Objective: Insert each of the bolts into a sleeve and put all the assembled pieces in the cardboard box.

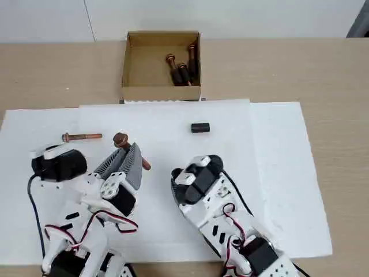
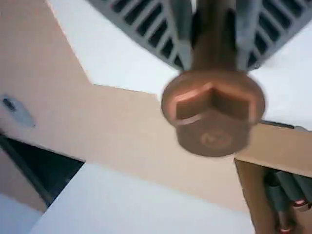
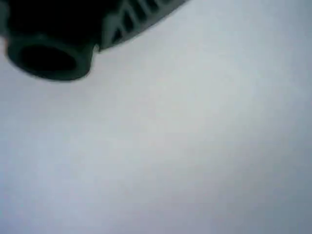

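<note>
On the white sheet [image 1: 277,173], a loose bolt [image 1: 81,137] lies flat at about 10 o'clock from the sheet's middle, well apart from the box. Just beside it, towards 3 o'clock, the left gripper [image 1: 124,149] is clenched around the shank of a held bolt [image 1: 121,139]. The hexagonal head sticks out past the fingertips, pointing to between 10 and 11 o'clock, and the other end juts out at 4 o'clock. The cardboard box [image 1: 134,63] sits at 12 o'clock, touching the sheet's far edge. A cluster of assembled pieces [image 1: 183,69], copper bolts in black sleeves, is piled against its 3 o'clock wall. A loose sleeve [image 1: 200,127] lies on its side at 6 o'clock from the box. The right gripper [image 3: 63,24] hangs over the sheet at 5 o'clock, grasping a held sleeve [image 3: 48,58] with its open bore showing.
</note>
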Available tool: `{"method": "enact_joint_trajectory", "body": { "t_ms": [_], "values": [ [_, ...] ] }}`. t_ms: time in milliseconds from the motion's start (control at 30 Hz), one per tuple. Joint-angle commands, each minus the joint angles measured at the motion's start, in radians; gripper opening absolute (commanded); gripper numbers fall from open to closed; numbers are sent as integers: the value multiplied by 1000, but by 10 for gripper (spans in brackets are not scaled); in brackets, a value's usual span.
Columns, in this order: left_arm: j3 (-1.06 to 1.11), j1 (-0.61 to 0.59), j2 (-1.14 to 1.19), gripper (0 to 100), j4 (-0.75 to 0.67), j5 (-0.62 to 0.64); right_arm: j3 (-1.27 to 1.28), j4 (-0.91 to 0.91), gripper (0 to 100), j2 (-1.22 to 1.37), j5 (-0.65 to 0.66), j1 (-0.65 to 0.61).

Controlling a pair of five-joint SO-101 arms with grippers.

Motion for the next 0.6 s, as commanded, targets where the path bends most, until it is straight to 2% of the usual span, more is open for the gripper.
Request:
{"method": "enact_joint_trajectory", "body": {
  "t_ms": [0, 233, 567],
  "values": [
    [-4, 6, -12, 6, -32, 51, 5, -38, 3, -12, 49, -10],
    [1, 8, -11, 6, -32, 94, 8, -136, 3, -10, 147, -39],
    [19, 26, -9, 6, -34, 95, 9, -209, 3, -8, 187, -111]
  ]
}}
